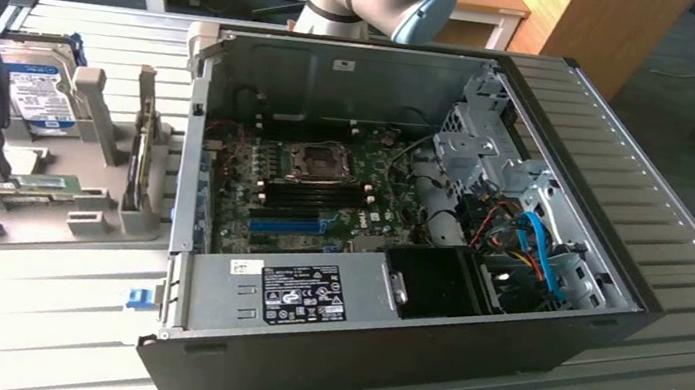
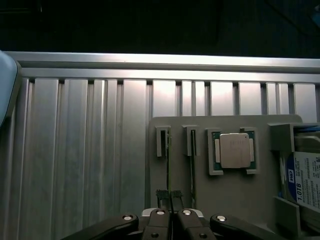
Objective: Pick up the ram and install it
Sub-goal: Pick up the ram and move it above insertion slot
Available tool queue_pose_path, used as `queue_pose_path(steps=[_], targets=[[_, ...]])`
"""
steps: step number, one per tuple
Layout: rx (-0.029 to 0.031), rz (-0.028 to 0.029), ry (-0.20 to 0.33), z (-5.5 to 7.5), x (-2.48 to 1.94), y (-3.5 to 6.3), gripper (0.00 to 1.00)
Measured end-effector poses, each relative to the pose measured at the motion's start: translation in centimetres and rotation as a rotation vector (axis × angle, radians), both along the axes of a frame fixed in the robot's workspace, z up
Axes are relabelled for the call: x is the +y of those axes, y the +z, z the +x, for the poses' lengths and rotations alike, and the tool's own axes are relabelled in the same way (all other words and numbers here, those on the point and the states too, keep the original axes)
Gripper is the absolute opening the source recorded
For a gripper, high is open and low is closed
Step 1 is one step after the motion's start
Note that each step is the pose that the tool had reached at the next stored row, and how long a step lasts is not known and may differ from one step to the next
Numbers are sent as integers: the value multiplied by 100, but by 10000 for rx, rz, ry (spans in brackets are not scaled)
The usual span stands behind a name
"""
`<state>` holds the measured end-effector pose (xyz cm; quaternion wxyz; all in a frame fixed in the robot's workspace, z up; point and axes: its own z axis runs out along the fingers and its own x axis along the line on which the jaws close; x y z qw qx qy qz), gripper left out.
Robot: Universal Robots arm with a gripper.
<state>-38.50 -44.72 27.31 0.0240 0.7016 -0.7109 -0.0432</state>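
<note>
**A:** On the grey holder (image 2: 200, 200), which stick is the gripper (image 2: 171, 202) at?

**B:** The ram (image 2: 169, 165). It is held on edge above the slot farthest from the processor (image 2: 235, 150). A second stick (image 2: 192, 165) stands just beside it in the next slot, between the ram and the processor.

**A:** And the fingers?

**B:** They're drawn close together, one on each flank of the ram at the end nearest the wrist camera. The gap between them is no wider than the board, so they look pinched on it.

**A:** Is it lifted out?

**B:** Yes. Its far end is clear of the small bracket of the holder, and the stick runs straight above its slot.

**A:** What else is about?

**B:** A hard drive (image 2: 306, 185) lies on the far side of the processor, at the holder's edge. In the exterior view the holder rests on the slatted metal table (image 1: 36, 315), to the exterior view's left of the open computer case (image 1: 434, 358). The gripper hangs over the holder there, well apart from the motherboard (image 1: 321, 187) inside the case.
</note>
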Motion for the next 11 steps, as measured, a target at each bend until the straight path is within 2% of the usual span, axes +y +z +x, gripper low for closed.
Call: queue_pose_path(steps=[11], targets=[[10, 0, -1, 0, 0, 216, 12]])
